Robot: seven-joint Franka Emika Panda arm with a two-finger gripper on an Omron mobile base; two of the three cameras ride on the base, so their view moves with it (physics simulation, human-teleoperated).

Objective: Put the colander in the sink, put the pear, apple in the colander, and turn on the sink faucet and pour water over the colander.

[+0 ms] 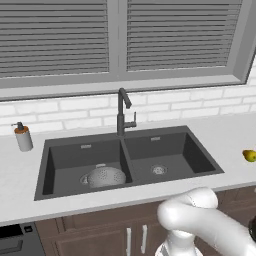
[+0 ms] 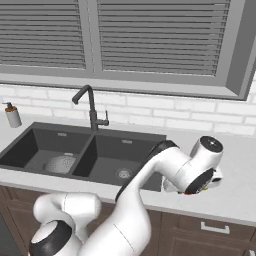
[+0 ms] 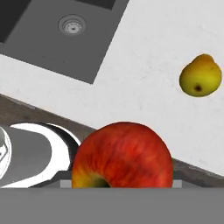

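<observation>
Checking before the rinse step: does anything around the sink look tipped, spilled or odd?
No: the silvery perforated metal colander in the dark grey sink's left basin stands upright, open side up. Fruit can go in like that. No spill or damage is visible.

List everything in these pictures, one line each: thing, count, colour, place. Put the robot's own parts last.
colander: one, silvery grey, in the left basin of the sink.
sink: one, dark grey, two basins, set in the counter.
sink faucet: one, dark metal, behind the sink's divider.
soap dispenser: one, grey with an orange-brown top, on the counter left of the sink.
pear: one, yellow-green, on the counter right of the sink.
apple: one, red, close against the hand camera, between the fingers as far as can be told.
counter: one, white.
window blinds: two, grey, above the sink.
arm: one, white, bent over the counter right of the sink.
</observation>
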